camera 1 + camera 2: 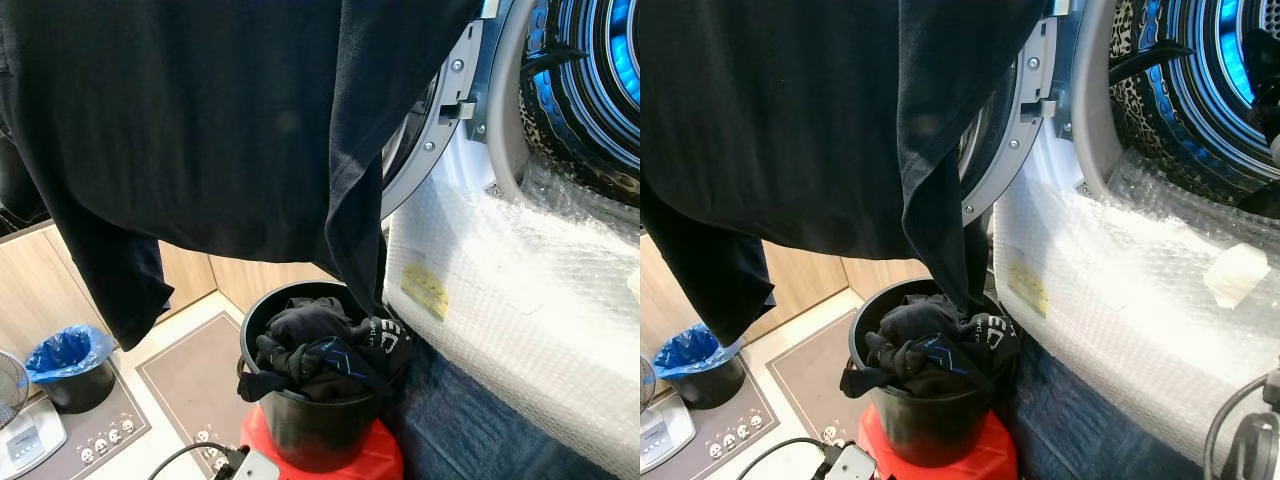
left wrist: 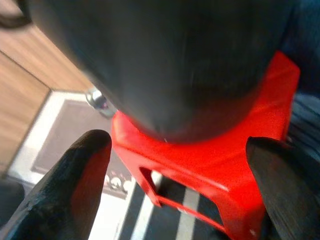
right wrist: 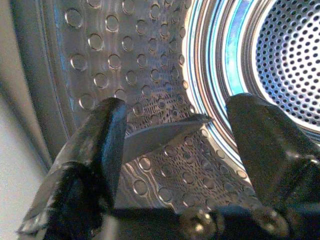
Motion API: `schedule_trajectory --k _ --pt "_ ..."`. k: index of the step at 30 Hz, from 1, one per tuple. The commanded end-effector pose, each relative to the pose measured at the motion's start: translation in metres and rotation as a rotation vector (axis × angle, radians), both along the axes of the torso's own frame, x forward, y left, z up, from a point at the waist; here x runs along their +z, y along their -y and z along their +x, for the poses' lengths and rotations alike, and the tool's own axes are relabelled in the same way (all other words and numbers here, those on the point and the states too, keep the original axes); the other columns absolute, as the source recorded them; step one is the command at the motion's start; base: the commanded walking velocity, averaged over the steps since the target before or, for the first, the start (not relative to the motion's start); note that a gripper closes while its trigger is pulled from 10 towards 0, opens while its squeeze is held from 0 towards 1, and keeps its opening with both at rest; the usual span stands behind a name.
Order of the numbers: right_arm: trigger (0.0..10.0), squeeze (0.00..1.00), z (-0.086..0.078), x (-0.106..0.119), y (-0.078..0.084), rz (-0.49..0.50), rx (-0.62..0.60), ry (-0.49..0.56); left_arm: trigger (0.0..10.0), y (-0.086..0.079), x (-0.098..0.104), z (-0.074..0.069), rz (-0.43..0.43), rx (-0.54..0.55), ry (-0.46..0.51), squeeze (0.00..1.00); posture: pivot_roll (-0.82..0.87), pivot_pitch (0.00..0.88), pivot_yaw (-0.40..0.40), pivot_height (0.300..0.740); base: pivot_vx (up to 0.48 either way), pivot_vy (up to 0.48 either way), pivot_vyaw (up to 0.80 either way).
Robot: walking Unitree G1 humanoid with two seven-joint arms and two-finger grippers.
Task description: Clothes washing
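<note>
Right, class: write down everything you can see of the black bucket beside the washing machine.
The black bucket is round, looks like plastic, and stands upright on a red stool beside the bubble-wrapped washing machine. It is heaped with dark clothes, some spilling over its rim. A hanging black garment trails down above it.

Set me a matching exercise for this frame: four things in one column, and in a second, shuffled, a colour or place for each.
Things:
1. stool
2. bin liner
3. bucket
4. dark garment

Descriptions:
A. blue, in the small bin on the floor
B. hangs across the top of the head views
C. red, under the bucket
D. black, full of dark clothes

Pairs: 1-C, 2-A, 3-D, 4-B
</note>
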State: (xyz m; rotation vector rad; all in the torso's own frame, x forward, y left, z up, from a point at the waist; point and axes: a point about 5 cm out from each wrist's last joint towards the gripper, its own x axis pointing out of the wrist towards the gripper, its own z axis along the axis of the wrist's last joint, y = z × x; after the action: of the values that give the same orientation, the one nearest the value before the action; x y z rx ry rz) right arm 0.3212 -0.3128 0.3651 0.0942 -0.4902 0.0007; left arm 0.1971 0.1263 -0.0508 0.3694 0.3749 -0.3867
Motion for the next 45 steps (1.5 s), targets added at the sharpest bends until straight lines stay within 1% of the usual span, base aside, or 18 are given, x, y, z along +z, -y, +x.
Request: schedule_trajectory --k 1,4,9,11,12,15,17,18,19,24,25,28,30,34,35,38,43,45 --pt "10.0 0.00 -0.004 0.000 -0.002 -0.004 0.014 0.014 10.0 0.001 0.005 -0.003 0.013 -0.046 0.064 0.00 -0.11 0.000 0.038 0.740 0.000 0.000 0.00" --pt "10.0 0.00 -0.005 -0.005 -0.002 -0.013 0.028 0.000 10.0 0.002 0.008 -0.004 0.010 -0.073 0.106 0.00 -0.11 0.000 0.037 0.740 0.000 0.000 0.00" --pt "10.0 0.00 -0.006 -0.011 -0.010 -0.103 0.082 -0.018 10.0 0.002 0.020 -0.009 -0.070 -0.123 0.170 0.00 -0.11 0.000 0.034 0.740 0.000 0.000 0.00" --pt "10.0 0.00 -0.007 -0.017 -0.013 -0.150 0.107 -0.040 10.0 0.002 0.026 -0.011 -0.069 -0.130 0.214 0.00 -0.11 0.000 0.033 0.740 0.000 0.000 0.00" --pt "10.0 0.00 -0.008 -0.021 -0.014 -0.183 0.117 -0.054 10.0 0.003 0.034 -0.012 -0.077 -0.121 0.260 0.00 -0.11 0.000 0.032 0.740 0.000 0.000 0.00" --pt "10.0 0.00 -0.008 -0.025 -0.016 -0.203 0.130 -0.060 10.0 0.004 0.047 -0.011 -0.104 -0.090 0.342 0.00 -0.11 0.000 0.031 0.740 0.000 0.000 0.00" --pt "10.0 0.00 -0.008 -0.028 -0.015 -0.202 0.130 -0.071 10.0 0.002 0.055 -0.011 -0.102 -0.059 0.394 0.00 -0.10 0.000 0.029 0.740 0.000 0.000 0.00" --pt "10.0 0.00 -0.007 -0.030 -0.014 -0.200 0.128 -0.073 10.0 0.000 0.061 -0.011 -0.070 -0.050 0.452 0.00 -0.10 0.000 0.026 0.740 0.000 0.000 0.00" --pt "10.0 0.00 -0.006 -0.031 -0.013 -0.203 0.122 -0.076 10.0 -0.002 0.064 -0.011 -0.055 -0.052 0.480 0.00 -0.10 0.000 0.025 0.740 0.000 0.000 0.00" --pt "10.0 0.00 -0.005 -0.033 -0.007 -0.196 0.109 -0.072 10.0 -0.008 0.075 -0.015 -0.035 -0.050 0.548 0.00 -0.09 0.000 0.017 0.740 0.000 0.000 0.00" --pt "10.0 0.00 -0.006 -0.034 -0.005 -0.196 0.101 -0.071 10.0 -0.010 0.079 -0.016 -0.012 -0.055 0.569 0.00 -0.09 0.000 0.015 0.740 0.000 0.000 0.00" --pt "10.0 0.00 -0.006 -0.034 -0.003 -0.197 0.096 -0.070 10.0 -0.010 0.082 -0.017 0.004 -0.059 0.582 0.00 -0.09 0.000 0.015 0.740 0.000 0.000 0.00" --pt "10.0 0.00 -0.007 -0.035 -0.002 -0.197 0.106 -0.060 10.0 -0.014 0.084 -0.020 -0.002 -0.020 0.587 0.00 -0.09 0.000 0.012 0.740 0.000 0.000 0.00" --pt "10.0 0.00 -0.015 -0.035 -0.004 -0.208 0.171 -0.004 10.0 -0.017 0.083 -0.024 -0.001 0.037 0.591 0.00 -0.08 0.000 0.006 0.740 0.000 0.000 0.00" --pt "10.0 0.00 -0.022 -0.034 -0.005 -0.202 0.223 0.037 10.0 -0.018 0.082 -0.025 -0.009 0.056 0.582 0.00 -0.08 0.000 0.001 0.740 0.000 0.000 0.00" --pt "10.0 0.00 -0.026 -0.033 -0.005 -0.201 0.244 0.054 10.0 -0.018 0.081 -0.025 -0.005 0.060 0.580 0.00 -0.08 0.000 0.001 0.740 0.000 0.000 0.00" --pt "10.0 0.00 -0.041 -0.030 -0.010 -0.147 0.370 0.118 10.0 -0.017 0.081 -0.026 0.007 0.074 0.577 0.00 -0.08 0.000 -0.004 0.740 0.000 0.000 0.00" --pt "10.0 0.00 -0.043 -0.030 -0.010 -0.141 0.387 0.124 10.0 -0.017 0.080 -0.026 0.007 0.075 0.576 0.00 -0.08 0.000 -0.004 0.740 0.000 0.000 0.00"
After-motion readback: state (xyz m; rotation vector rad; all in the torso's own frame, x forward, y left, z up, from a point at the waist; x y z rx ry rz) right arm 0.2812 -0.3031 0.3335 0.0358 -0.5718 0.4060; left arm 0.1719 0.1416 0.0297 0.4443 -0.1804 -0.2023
